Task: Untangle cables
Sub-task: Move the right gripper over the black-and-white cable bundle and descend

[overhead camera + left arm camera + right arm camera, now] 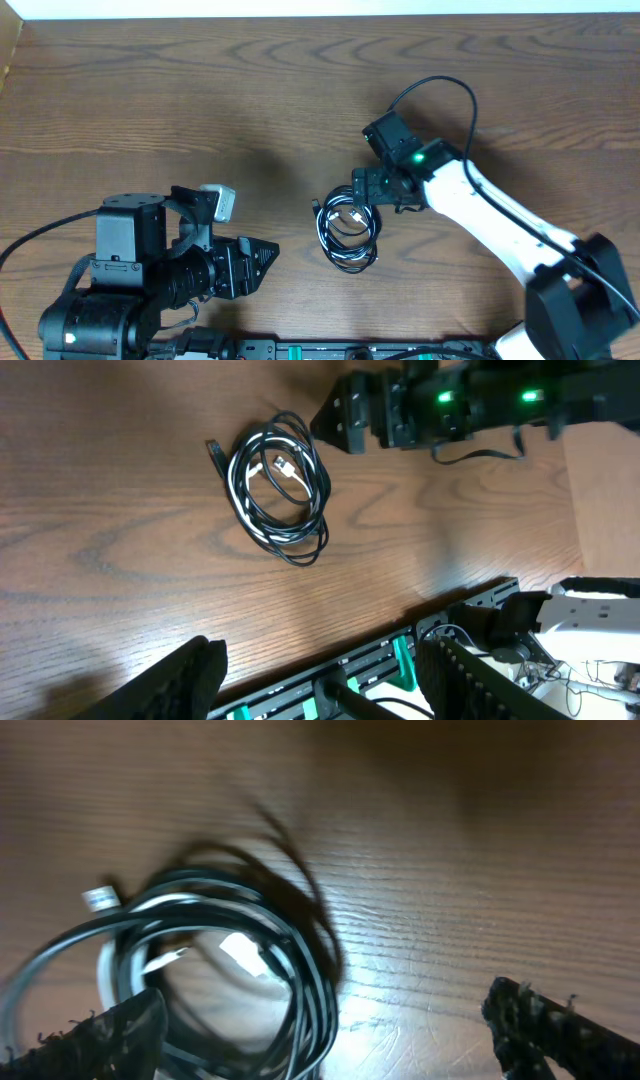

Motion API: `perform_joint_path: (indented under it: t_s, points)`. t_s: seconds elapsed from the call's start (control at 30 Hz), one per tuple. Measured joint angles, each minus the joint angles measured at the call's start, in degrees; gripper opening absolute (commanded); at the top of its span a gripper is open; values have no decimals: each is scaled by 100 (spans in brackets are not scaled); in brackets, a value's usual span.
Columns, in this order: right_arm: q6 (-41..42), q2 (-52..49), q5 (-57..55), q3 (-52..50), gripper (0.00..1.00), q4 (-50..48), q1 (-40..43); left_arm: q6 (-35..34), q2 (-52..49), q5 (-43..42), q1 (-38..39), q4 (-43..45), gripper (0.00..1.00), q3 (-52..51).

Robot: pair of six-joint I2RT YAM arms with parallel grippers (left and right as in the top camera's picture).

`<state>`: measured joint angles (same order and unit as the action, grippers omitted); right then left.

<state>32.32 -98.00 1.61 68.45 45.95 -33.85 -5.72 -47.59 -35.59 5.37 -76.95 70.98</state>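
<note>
Both open, gripping nothing: right gripper (pixel 364 194) at twelve o'clock from cables (pixel 347 233), left gripper (pixel 264 256) at nine. Risks pinching several strands together, tightening the coil.

no legible text, views blurry

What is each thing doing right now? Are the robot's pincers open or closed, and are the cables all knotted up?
cables: black and white ones coiled together in one bundle, lying flat on the table.
right pincer: open, at the bundle's edge, holding nothing.
left pincer: open, empty, away from the cables.
green light near the right pincer: lit.
</note>
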Motion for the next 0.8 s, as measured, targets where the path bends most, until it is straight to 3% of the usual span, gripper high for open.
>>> perform_joint_path:
  t_s: [0.13,0.57,0.8]
  points:
    - [83,-304,-48,-7,81,50,-9,0,0,2,0,2,67,0]
    - [116,-568,-63,-111,81,245,-522,0,0,2,0,46,66,0]
    - [149,-568,-155,-374,59,-92,-885,0,0,2,0,46,66,0]
